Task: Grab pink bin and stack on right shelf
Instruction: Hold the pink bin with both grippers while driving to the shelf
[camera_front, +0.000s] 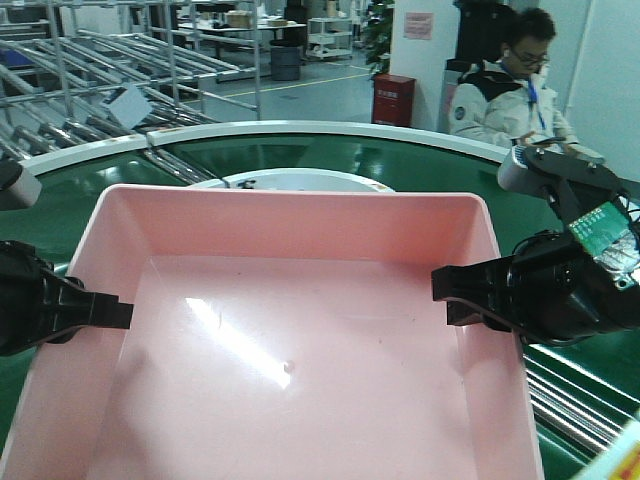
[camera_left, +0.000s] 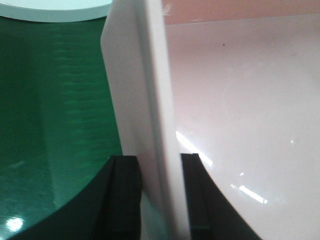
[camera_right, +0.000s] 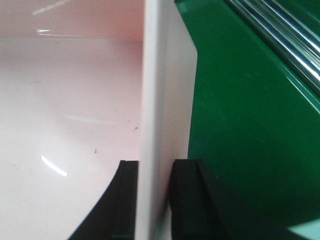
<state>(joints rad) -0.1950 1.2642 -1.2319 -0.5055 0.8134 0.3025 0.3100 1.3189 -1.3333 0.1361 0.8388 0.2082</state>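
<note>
Pink bin (camera_front: 300, 370) in foreground, green conveyor belt (camera_front: 430, 165) beyond it. Left gripper (camera_left: 160, 197) clamps bin's left wall, right gripper (camera_right: 154, 197) its right wall. Grasp judged complete; carry and placement on right shelf, not in view, remain.

pink bin (camera_right: 65, 100): its side wall runs straight up the middle of the view, rim edge-on; the glossy floor lies to the left, with streaks of glare and a few dark specks
right gripper (camera_right: 154, 170): two black fingers (camera_right: 125, 200) pinch that wall (only their tips show), one inside the bin, one outside, both pressed to the plastic
green belt (camera_right: 250, 125): shiny, fills the outer side of the wall
metal rails (camera_right: 285, 35): bright bars slanting along the belt's far edge, top right
bin resting on belt or held off it: cannot tell
</note>
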